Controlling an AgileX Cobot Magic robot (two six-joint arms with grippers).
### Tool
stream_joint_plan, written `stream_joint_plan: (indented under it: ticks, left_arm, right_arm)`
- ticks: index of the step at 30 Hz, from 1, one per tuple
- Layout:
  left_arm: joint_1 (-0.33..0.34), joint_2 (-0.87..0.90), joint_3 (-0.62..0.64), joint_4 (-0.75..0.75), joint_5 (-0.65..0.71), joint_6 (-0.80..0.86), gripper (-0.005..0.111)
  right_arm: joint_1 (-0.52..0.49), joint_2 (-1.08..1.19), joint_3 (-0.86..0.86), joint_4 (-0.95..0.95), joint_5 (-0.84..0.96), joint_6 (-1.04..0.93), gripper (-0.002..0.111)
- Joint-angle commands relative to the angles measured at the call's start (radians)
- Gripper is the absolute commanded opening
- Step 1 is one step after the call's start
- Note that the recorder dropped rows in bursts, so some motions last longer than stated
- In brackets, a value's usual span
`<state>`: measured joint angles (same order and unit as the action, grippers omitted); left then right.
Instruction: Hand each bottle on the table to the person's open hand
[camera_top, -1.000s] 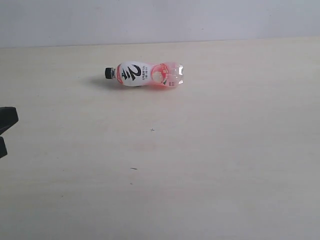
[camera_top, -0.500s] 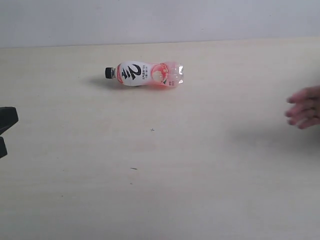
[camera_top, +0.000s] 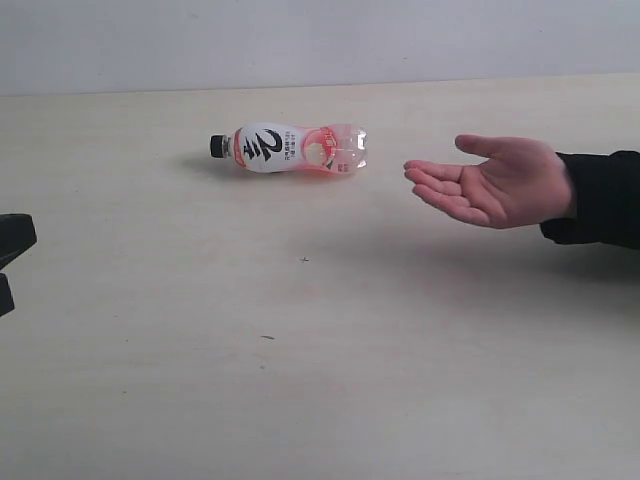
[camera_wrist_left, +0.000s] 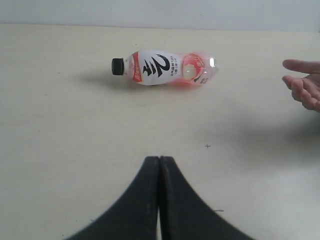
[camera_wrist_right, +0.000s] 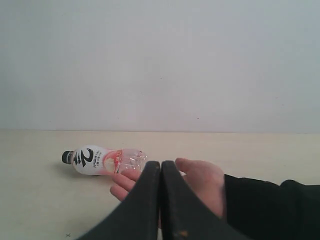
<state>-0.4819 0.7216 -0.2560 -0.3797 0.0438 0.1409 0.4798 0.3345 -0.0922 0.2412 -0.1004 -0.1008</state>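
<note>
One pink-red bottle (camera_top: 290, 148) with a black cap lies on its side on the pale table (camera_top: 300, 350), cap to the left; it also shows as the bottle (camera_wrist_left: 165, 67) in the left wrist view and the bottle (camera_wrist_right: 102, 160) in the right wrist view. The other bottles are out of view. The person's open hand (camera_top: 495, 182) hovers palm up right of the bottle, black sleeve behind it. My left gripper (camera_wrist_left: 159, 159) is shut and empty, well short of the bottle; its black edge (camera_top: 12, 255) shows at the far left. My right gripper (camera_wrist_right: 160, 163) is shut, in front of the hand (camera_wrist_right: 200, 182).
A pale wall (camera_top: 320, 40) runs behind the table's far edge. A few tiny dark specks (camera_top: 304, 260) mark the tabletop.
The person's hand has come in from the right and now reaches toward the middle, palm up. Bottle and left gripper have not moved.
</note>
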Motion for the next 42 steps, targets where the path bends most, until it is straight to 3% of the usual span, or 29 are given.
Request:
stream_joint_plan:
  ticks: [1,23,32,35,39,42]
  left_arm:
    - [-0.006,0.001,0.001,0.005,-0.017,0.002,0.000]
    - [-0.006,0.001,0.001,-0.002,-0.019,-0.016,0.000]
    - [-0.006,0.001,-0.003,0.006,-0.451,-0.014,0.000]
    - [-0.006,0.014,-0.059,0.048,-0.502,0.006,0.000]
    - [-0.006,0.108,-0.262,0.089,-0.369,0.170,0.000]
    - [-0.006,0.256,-0.476,0.089,-0.119,0.307,0.000]
  right_arm:
    - [-0.002,-0.005,0.005,-0.007,-0.004,-0.003,0.000]
    - [-0.002,-0.005,0.005,-0.007,-0.004,-0.001,0.000]
    - [-0.002,-0.005,0.005,-0.007,0.000,-0.001,0.000]
    - [-0.002,-0.005,0.005,-0.007,0.000,-0.001,0.000]
    - [-0.002,-0.005,0.005,-0.007,0.000,-0.001,0.000]
    - [-0.002,-0.005,0.005,-0.007,0.000,-0.001,0.000]
